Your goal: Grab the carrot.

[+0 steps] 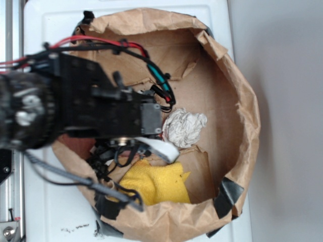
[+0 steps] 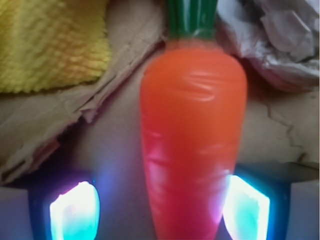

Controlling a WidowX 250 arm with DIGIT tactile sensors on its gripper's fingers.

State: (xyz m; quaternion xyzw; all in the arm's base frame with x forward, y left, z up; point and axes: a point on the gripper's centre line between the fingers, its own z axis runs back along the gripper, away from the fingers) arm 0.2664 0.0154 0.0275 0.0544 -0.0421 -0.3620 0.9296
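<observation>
Pre-grasp alignment: the end effector [image 2: 160,207] stands wide, straddling the carrot's [image 2: 192,130] tapered end; right pad apparently touching. The next move calls for closing.

1. This looks like a robot lab or test bench, not a home: a bare white tabletop [image 1: 50,20] carries a staged play area.
2. A metal rail [image 1: 9,30] with a bolt runs along the table edge.
3. The robot arm [image 1: 65,103], with exposed red and black wiring [image 1: 101,41], reaches over a brown paper bin [image 1: 237,91] patched with black tape [image 1: 229,194].
</observation>
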